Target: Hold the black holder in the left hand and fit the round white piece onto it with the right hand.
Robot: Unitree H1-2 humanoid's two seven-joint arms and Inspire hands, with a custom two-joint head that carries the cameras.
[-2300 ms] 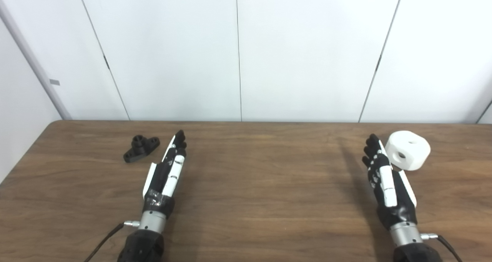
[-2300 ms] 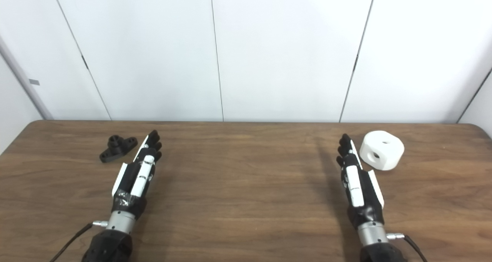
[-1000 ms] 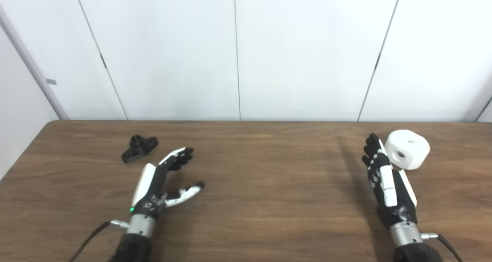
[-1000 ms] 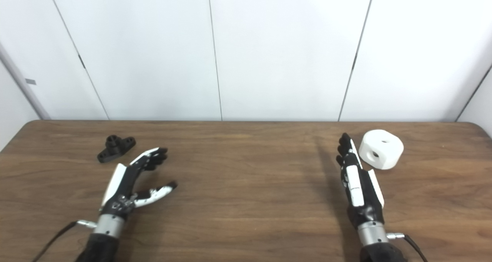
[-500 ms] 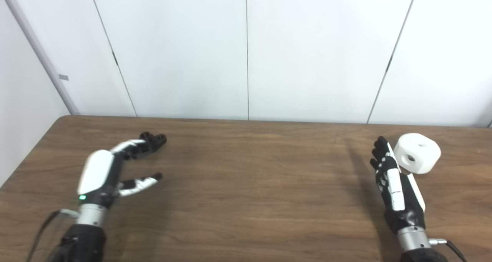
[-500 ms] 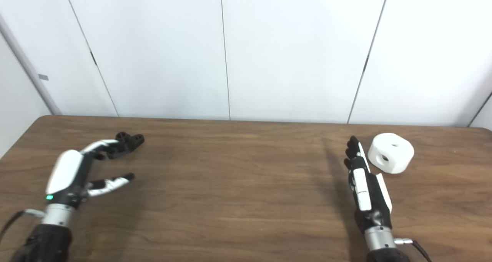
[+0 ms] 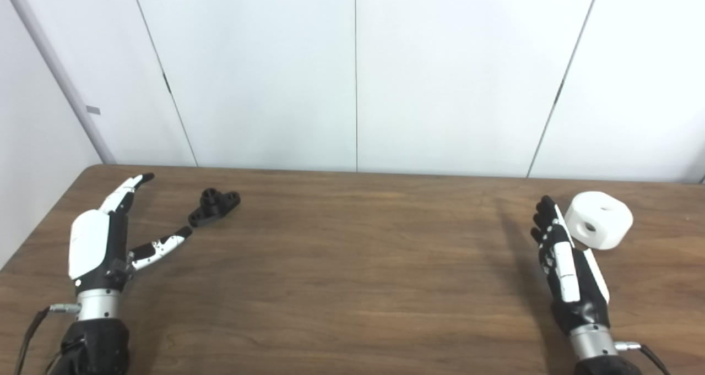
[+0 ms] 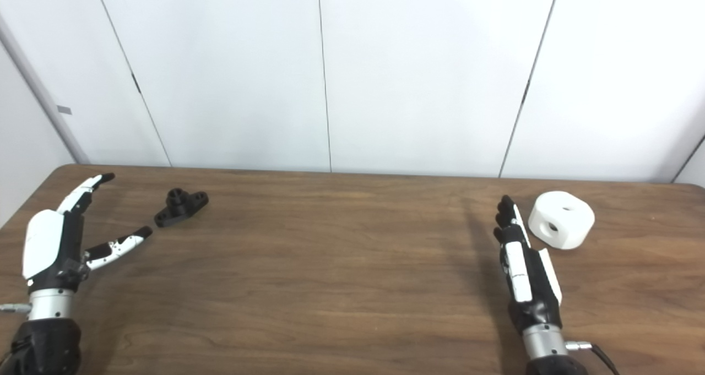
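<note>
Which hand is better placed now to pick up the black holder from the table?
The left hand. It is open, thumb spread, just left of the holder, which lies free on the table. The right hand is at the far side, beside the white piece.

The surface [image 7: 352,287] is showing a brown wood grain with a smooth, faintly sheened finish. The black holder [image 7: 213,206] is looking like matt plastic, and the round white piece [image 7: 599,219] like smooth, matt white plastic. The left robot hand [image 7: 102,243] is wearing glossy white shell panels over black parts, with a bare metal cuff at its wrist; the right robot hand [image 7: 567,270] is showing the same finish.
</note>
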